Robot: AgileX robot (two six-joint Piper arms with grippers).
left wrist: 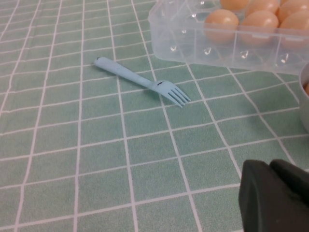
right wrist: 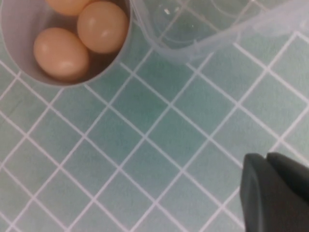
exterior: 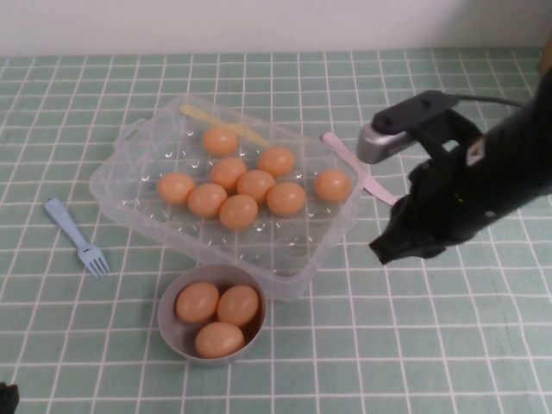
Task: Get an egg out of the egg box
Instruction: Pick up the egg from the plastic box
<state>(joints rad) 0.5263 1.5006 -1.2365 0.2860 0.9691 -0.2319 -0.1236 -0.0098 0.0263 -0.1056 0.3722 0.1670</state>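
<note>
On the green checked table [exterior: 448,345] the egg box [exterior: 285,259] sits left of centre, its clear near wall almost touching the grey bowl [exterior: 172,332], which already holds three eggs. Nine eggs remain in the box, and the one alone at its right end, the egg [exterior: 332,185], looks the likeliest pick. The right gripper [exterior: 398,250] hangs above the table just right of the box's near right corner, so that egg lies to its left and farther back, past the wall. Its fingers look pressed together and hold nothing. A low sweep leftward could catch the thin wall and shove the box into the bowl; a matte, rounded egg could also slip from a narrow pinch. The left gripper [left wrist: 273,195] hangs in the air at the near left edge, with the blue fork [exterior: 78,237] beyond it; whether it is open I cannot tell.
</note>
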